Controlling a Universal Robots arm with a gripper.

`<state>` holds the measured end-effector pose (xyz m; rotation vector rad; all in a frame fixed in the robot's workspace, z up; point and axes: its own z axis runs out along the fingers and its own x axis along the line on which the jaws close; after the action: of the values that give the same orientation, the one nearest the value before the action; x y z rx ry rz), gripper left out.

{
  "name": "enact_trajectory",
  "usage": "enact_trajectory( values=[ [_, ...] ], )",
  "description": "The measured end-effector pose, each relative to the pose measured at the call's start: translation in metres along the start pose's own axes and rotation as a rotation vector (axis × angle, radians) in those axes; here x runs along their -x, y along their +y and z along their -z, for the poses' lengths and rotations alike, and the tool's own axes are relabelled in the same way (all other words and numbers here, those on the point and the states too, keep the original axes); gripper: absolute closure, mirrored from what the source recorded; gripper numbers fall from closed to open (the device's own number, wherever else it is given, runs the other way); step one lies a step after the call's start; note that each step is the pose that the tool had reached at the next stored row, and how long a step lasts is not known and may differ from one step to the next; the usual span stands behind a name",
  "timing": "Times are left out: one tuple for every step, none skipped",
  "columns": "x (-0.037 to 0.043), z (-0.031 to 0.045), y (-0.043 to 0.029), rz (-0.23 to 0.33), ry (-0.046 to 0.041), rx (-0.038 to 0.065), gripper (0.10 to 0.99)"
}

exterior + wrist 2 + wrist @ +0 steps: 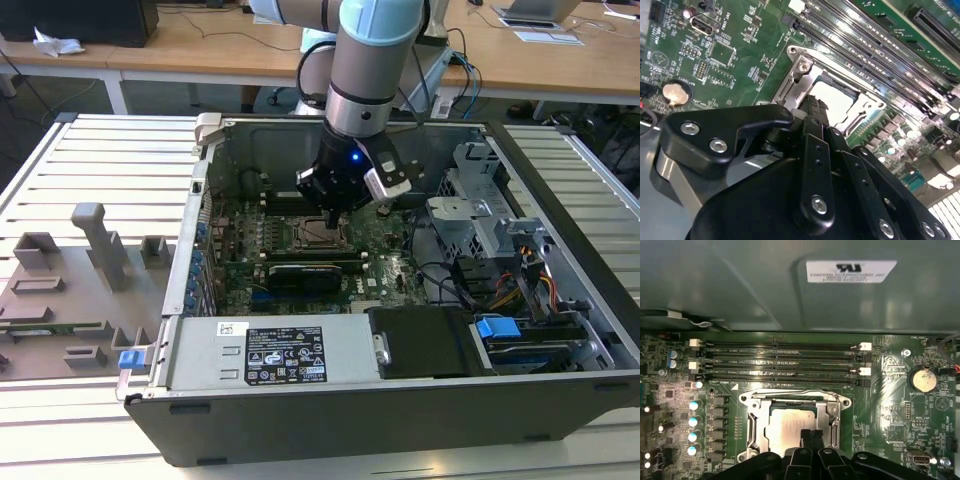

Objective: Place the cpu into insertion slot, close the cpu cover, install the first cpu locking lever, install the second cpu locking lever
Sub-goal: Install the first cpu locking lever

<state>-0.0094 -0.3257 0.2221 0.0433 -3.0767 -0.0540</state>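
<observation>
The cpu [787,430] lies flat in the insertion slot [318,233] on the green motherboard, its silvery top showing in both wrist views [837,100]. The cpu cover [756,422], a silvery frame, lies around the chip, which shows through its window; the cover's metal edge [790,82] runs beside the chip. My gripper [811,434] hangs just above the chip's edge, with its two black fingertips pressed together and nothing between them. From outside, the gripper [335,208] reaches down into the open case over the slot. I cannot tell how the locking levers stand.
Long black memory slots [780,365] run beside the socket, under the grey case wall [740,285]. A coin battery [922,380] sits on the board. A long black card [305,272], the power supply [265,352] and the drive cage [480,215] crowd the case. Grey fixtures [80,280] lie outside.
</observation>
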Motion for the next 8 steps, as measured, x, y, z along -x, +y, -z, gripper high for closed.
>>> enact_trajectory(
  values=[
    [-0.0001, 0.0014, 0.0001, 0.0, 0.0, 0.0, 0.98],
    [-0.0002, 0.0031, 0.0001, 0.0, 0.0, 0.0, 0.98],
    [-0.0003, 0.0055, 0.0002, 0.0, 0.0, 0.0, 0.98],
    [-0.0004, 0.0074, 0.0003, 0.0, 0.0, 0.0, 0.98],
    [-0.0005, 0.0087, 0.0003, 0.0, 0.0, 0.0, 0.98],
    [-0.0006, 0.0101, 0.0004, 0.0, 0.0, 0.0, 0.98],
    [-0.0007, 0.0121, 0.0005, 0.0, 0.0, 0.0, 0.98],
    [-0.0008, 0.0138, 0.0005, 0.0, 0.0, 0.0, 0.98]
  ],
)
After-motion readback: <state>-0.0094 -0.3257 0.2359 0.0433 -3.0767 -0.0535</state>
